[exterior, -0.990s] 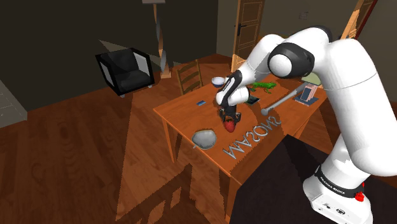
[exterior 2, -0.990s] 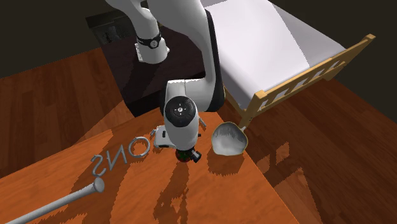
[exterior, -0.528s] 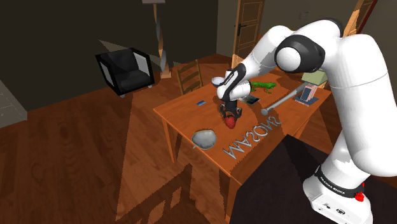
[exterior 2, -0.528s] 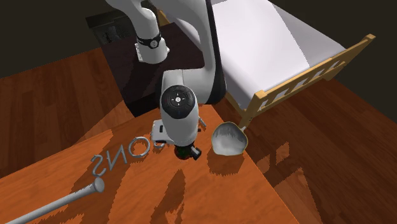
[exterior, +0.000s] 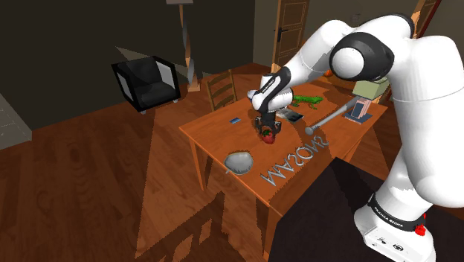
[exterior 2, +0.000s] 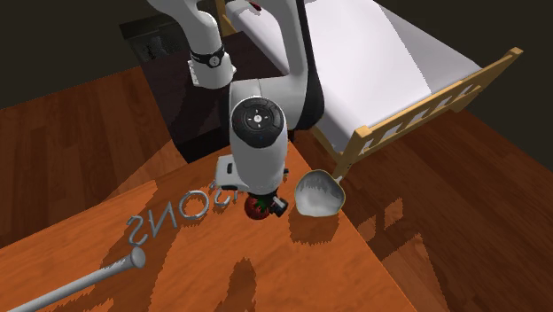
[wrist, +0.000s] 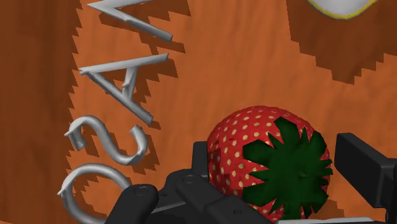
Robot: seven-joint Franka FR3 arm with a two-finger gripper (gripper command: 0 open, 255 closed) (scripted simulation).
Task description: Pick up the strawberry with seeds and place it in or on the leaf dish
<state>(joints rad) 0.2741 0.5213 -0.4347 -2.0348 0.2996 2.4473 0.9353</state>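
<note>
Red strawberry (wrist: 267,162), pale seeds all over, dark green jagged cap facing the wrist camera. The gripper (exterior: 268,132) has it: black fingers (wrist: 198,162) pressed on either side, holding the berry clear of the wooden table (exterior: 212,130), about mid-frame in the shoulder view. The grey leaf dish (exterior: 239,161) sits down-left of it there, apart. In the second exterior view the dish is just right of the berry, near the table edge. Silver letters (exterior: 294,162) lie right of the dish, off to the side. A metal rod (exterior: 327,119) and a green lizard (exterior: 306,99) are farther up-right.
</note>
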